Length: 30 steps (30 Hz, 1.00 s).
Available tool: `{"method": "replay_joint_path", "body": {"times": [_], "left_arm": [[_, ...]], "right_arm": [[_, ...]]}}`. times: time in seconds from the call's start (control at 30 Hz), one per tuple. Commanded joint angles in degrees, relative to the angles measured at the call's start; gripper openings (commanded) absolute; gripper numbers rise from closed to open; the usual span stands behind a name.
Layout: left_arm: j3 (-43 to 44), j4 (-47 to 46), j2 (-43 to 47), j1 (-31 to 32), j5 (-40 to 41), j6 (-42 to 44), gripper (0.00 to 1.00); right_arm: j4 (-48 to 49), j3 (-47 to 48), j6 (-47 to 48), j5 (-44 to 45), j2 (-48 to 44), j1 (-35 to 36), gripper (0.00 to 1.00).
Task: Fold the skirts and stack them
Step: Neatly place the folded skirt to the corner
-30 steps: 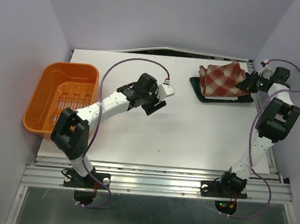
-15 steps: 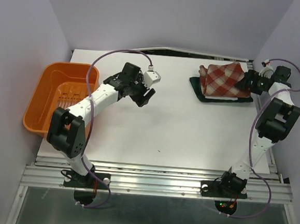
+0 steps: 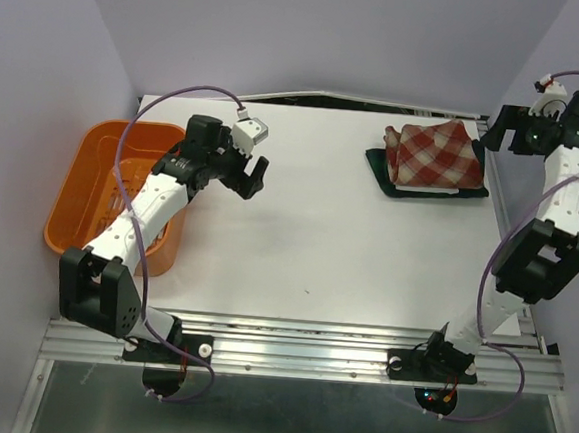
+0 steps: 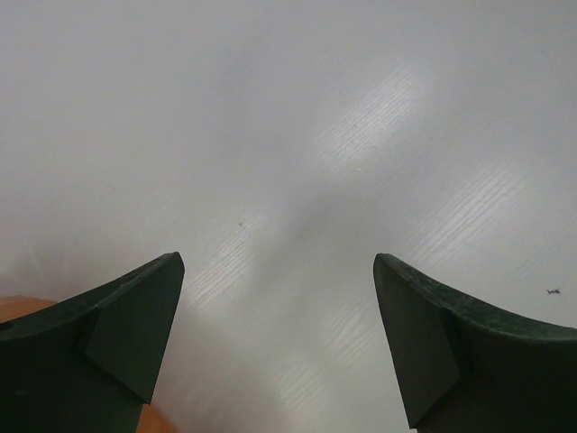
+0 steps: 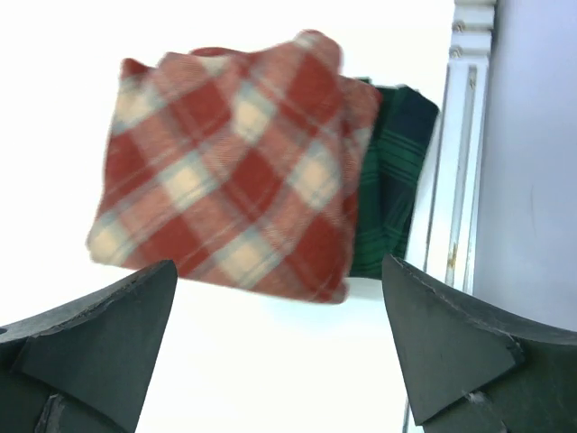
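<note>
Red-and-tan plaid skirt (image 3: pixel 433 154): soft folded square atop dark green plaid skirt (image 3: pixel 442 193), far-right corner.
Table (image 3: pixel 347 251): smooth white; pale lilac walls (image 3: pixel 284 36).
My left gripper (image 4: pixel 278 266): spread, empty.
My right gripper (image 5: pixel 279 271): spread, empty.

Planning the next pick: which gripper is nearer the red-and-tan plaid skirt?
Right. The right gripper hangs just right of the red-and-tan plaid skirt, not touching it. The left gripper is far across the table, by the orange basket.
</note>
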State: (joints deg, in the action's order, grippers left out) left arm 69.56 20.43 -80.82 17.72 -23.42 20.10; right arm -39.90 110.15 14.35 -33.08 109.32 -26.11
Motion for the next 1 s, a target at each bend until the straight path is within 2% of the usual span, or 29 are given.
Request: {"method": "replay_joint_path", "body": {"times": [0.0, 0.2, 0.3, 0.4, 0.67, 0.97], "left_arm": [[-2.23, -4.07, 3.82, -0.31, 2.84, -2.25, 0.98], [-7.5, -5.57, 7.69, -0.31, 6.02, -1.11, 0.98], [-9.43, -5.05, 8.13, -0.22, 6.54, -1.11, 0.98], [-11.45, -4.87, 8.57, -0.05, 6.81, -0.94, 0.98], [-18.14, -6.1, 9.45, 3.73, 13.84, 1.0, 0.98], [-19.03, -5.84, 8.83, 4.34, 13.49, 2.05, 0.98]], "right_arm": [[-7.74, -2.98, 2.88, 0.38, -9.1, 4.82, 1.0], [1.99, -30.49, -3.79, 4.42, -26.49, 22.83, 1.0], [7.09, -42.68, -5.55, 8.11, -32.04, 30.56, 1.0], [9.22, -51.05, -5.48, 7.77, -34.08, 31.82, 1.0], [14.94, -62.41, -4.33, 11.02, -39.79, 34.55, 1.0], [15.03, -63.48, -4.68, 11.11, -41.82, 35.07, 1.0]]}}
